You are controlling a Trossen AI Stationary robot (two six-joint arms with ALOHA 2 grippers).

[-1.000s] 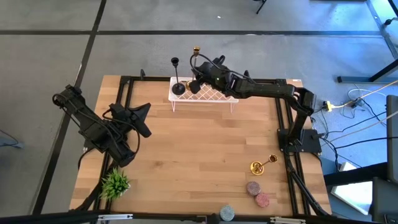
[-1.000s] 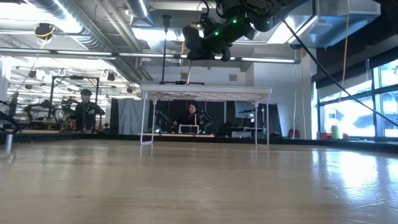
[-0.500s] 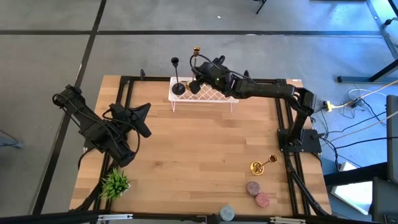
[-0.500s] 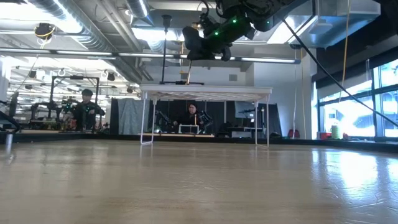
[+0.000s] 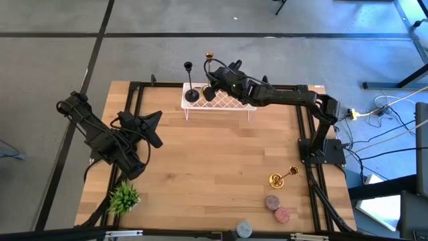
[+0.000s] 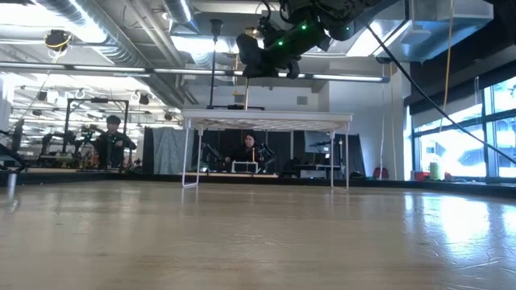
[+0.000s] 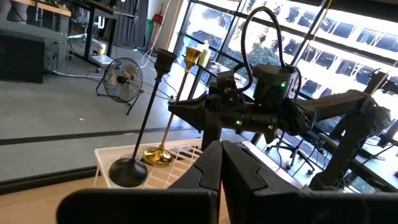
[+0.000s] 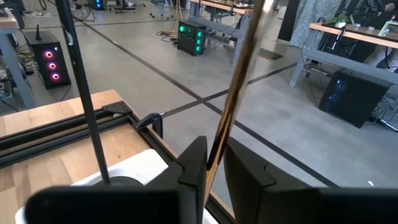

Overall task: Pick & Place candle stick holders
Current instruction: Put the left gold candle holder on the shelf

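I have the right claw (image 5: pixel 212 85) clamped on the stem of a slim shiny gold candle stick holder (image 7: pixel 169 112), over the white wire rack (image 5: pixel 231 102) at the far edge of the wooden desk (image 5: pixel 214 167). From the left wrist view its round base sits on the rack's top, just beside the round base of the matte black candle stick holder (image 5: pixel 190 82), which stands upright on the rack's left end. Compared with a second ago, the gold holder's small top cup (image 5: pixel 208 56) has shifted slightly on the high view, so the stem leans a little differently; the right arm itself has barely moved. In the low view the gold stem (image 6: pixel 244 94) hangs straight below the claw down to the rack.

The second shiny gold candle stick holder (image 5: pixel 283 176) stands upright near the desk's right front, unchanged, close to two pink round pieces (image 5: pixel 277 208).

My left claw (image 7: pixel 222 163) is pressed together with nothing in it, parked over the desk's left side, same as before. The small green plant (image 5: pixel 124 197) stays at the left front corner.
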